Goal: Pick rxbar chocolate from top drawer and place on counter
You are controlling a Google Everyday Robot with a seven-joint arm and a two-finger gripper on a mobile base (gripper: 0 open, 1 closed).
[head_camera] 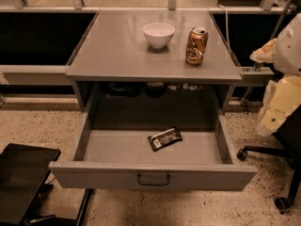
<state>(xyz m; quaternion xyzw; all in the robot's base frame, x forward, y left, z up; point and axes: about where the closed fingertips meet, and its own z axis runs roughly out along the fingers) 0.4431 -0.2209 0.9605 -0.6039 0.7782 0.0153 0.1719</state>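
Note:
The rxbar chocolate [165, 139], a flat black bar with white print, lies slanted on the floor of the top drawer [153, 175]. The drawer is pulled fully open and shows its black wire handle [153, 180] at the front. The grey counter [117, 51] is above it. My arm shows as cream-coloured parts at the right edge, and its lower end, the gripper [272, 117], hangs to the right of the drawer, outside it and well apart from the bar.
A white bowl [159, 34] and a dented copper-coloured can [196, 45] stand on the counter's middle and right part. A black office chair base [282, 173] is at the right, and a black flat object [23, 182] sits on the floor at the lower left.

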